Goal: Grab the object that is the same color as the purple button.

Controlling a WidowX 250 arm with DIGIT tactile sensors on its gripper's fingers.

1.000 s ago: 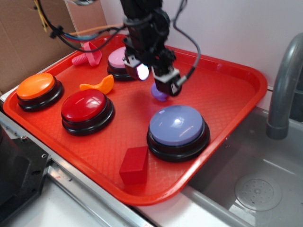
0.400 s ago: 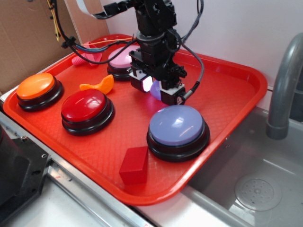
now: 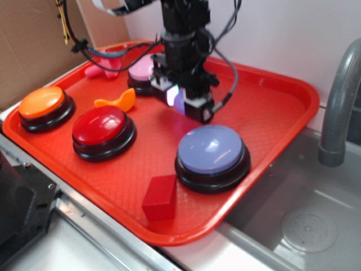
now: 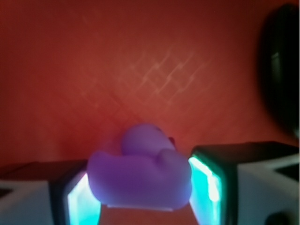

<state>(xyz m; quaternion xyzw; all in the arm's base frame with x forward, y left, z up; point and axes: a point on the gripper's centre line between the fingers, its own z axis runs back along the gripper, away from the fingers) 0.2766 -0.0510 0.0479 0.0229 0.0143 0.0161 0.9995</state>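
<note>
Gripper (image 4: 143, 197) of mine sits low on the red tray (image 3: 271, 113), its two fingers pressing both sides of the small purple toy (image 4: 140, 176), so I judge it grasped, just behind the purple button (image 3: 210, 149).

The place looks like a robotics lab bench dressed as a toy kitchen. A red plastic tray (image 3: 271, 107) sits beside a grey sink basin (image 3: 307, 226) with a curved grey faucet (image 3: 337, 107). A plain white wall (image 3: 282, 34) and brown cardboard (image 3: 34, 45) stand behind, with bundled cables (image 3: 84, 45) overhead.
</note>
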